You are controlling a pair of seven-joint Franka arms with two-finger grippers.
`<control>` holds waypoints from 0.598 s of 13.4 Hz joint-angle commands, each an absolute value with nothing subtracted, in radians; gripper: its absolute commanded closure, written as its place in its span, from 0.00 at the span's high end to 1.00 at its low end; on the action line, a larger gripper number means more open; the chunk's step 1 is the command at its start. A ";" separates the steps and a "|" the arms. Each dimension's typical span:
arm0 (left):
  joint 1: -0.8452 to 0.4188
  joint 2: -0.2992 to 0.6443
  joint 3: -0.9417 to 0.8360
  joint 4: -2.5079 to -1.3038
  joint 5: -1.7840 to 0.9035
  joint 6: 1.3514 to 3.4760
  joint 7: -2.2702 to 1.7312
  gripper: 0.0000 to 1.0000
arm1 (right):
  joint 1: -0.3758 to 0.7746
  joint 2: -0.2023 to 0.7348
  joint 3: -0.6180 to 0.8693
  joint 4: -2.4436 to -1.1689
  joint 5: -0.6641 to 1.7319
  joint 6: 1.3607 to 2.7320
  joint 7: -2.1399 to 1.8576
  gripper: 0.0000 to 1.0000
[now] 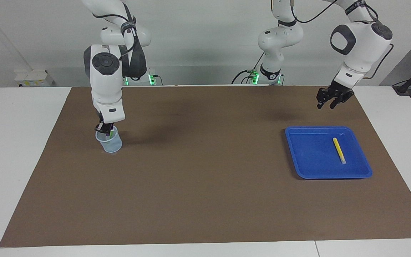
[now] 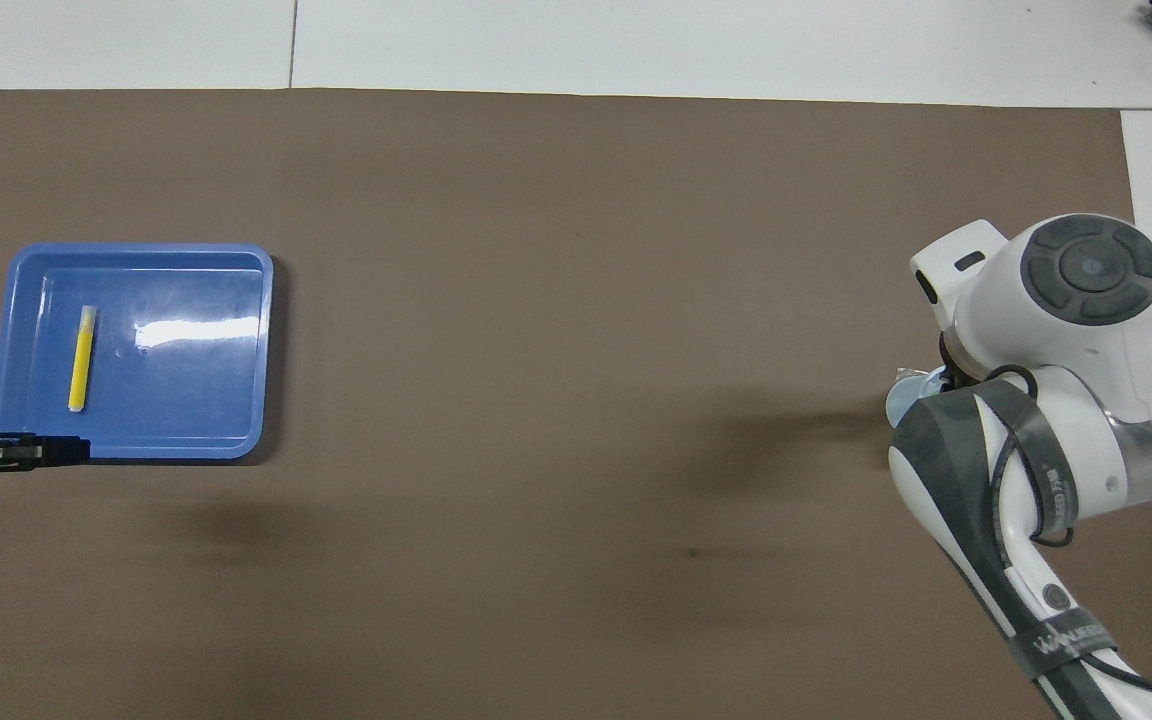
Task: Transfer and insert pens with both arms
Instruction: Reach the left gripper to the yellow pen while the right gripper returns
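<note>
My right gripper hangs at the mouth of the clear plastic cup, shut on the dark purple pen, whose lower end dips into the cup. The green pen leans inside the same cup. In the overhead view the right arm hides that gripper, and only a sliver of the cup shows. The yellow pen lies alone in the blue tray. My left gripper hovers open and holds nothing, over the mat just beside the tray's robot-side edge.
A brown mat covers most of the white table. The cup stands toward the right arm's end, the tray toward the left arm's end. A socket strip sits by the wall.
</note>
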State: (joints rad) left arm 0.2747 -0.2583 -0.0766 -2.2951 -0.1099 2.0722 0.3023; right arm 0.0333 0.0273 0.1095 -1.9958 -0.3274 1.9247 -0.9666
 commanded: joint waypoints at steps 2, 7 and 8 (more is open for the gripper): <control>0.311 -0.143 -0.080 -2.229 -0.058 2.137 0.353 0.59 | 0.015 -0.021 0.120 -2.057 -0.304 1.945 -0.963 0.00; 0.333 -0.019 -0.075 -2.200 -0.043 2.269 0.402 0.59 | -0.024 -0.025 0.120 -2.114 -0.272 1.995 -0.965 0.00; 0.336 0.006 -0.075 -2.185 -0.043 2.285 0.413 0.59 | -0.040 -0.031 0.120 -2.129 -0.252 2.006 -0.965 0.03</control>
State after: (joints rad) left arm 0.3209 -0.0504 -0.0731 -2.2291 -0.0633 2.2580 0.3812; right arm 0.0028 0.0075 0.1082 -2.0659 -0.2959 1.9581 -0.9643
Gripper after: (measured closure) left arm 0.396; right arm 0.819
